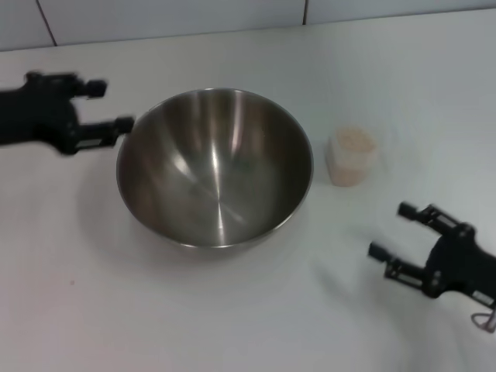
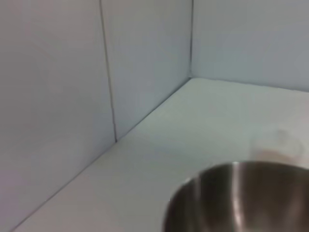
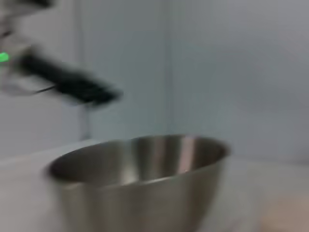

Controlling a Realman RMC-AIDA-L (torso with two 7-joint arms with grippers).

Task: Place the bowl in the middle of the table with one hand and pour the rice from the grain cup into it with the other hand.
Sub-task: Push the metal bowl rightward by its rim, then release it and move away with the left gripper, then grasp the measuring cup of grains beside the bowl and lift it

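Observation:
The large steel bowl (image 1: 215,167) stands empty on the white table (image 1: 93,310), near its middle. It also shows in the left wrist view (image 2: 241,198) and the right wrist view (image 3: 140,176). The small frosted grain cup (image 1: 352,156) stands upright to the bowl's right, holding pale rice (image 1: 354,141); it shows faintly in the left wrist view (image 2: 277,146). My left gripper (image 1: 112,108) is open and empty, just off the bowl's left rim. My right gripper (image 1: 394,231) is open and empty at the front right, short of the cup.
A tiled wall (image 1: 170,15) runs along the table's far edge. The left arm shows blurred beyond the bowl in the right wrist view (image 3: 67,84). A small metal part (image 1: 484,319) sits by the right wrist.

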